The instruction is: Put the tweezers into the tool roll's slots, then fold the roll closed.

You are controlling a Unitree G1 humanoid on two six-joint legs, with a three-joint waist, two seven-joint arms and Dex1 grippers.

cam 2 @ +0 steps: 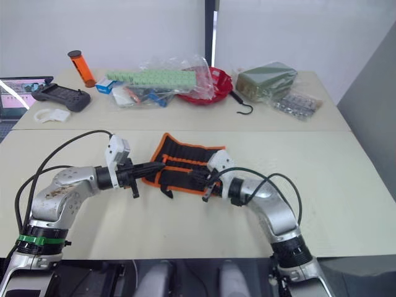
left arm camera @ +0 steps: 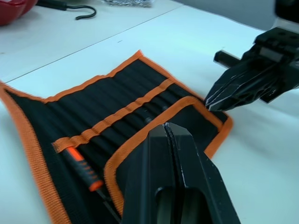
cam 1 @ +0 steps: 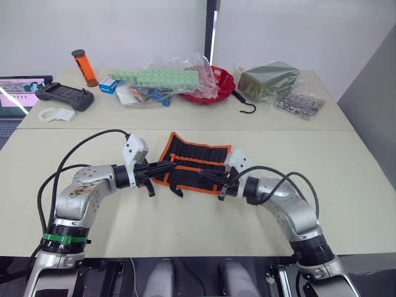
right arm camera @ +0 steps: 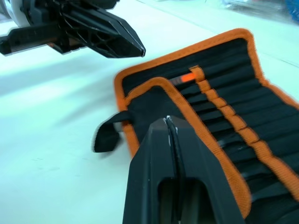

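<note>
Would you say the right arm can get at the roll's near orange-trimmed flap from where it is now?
Probably yes. The right gripper, fingers shut, sits at the near edge of the tool roll with nothing between; the left gripper works the roll's opposite end.

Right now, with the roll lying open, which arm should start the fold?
Right, probably. The right gripper, shut, sits at the tool roll's end away from the strap; folding from there leaves the strap outermost. The left gripper hangs by the strap end.
</note>
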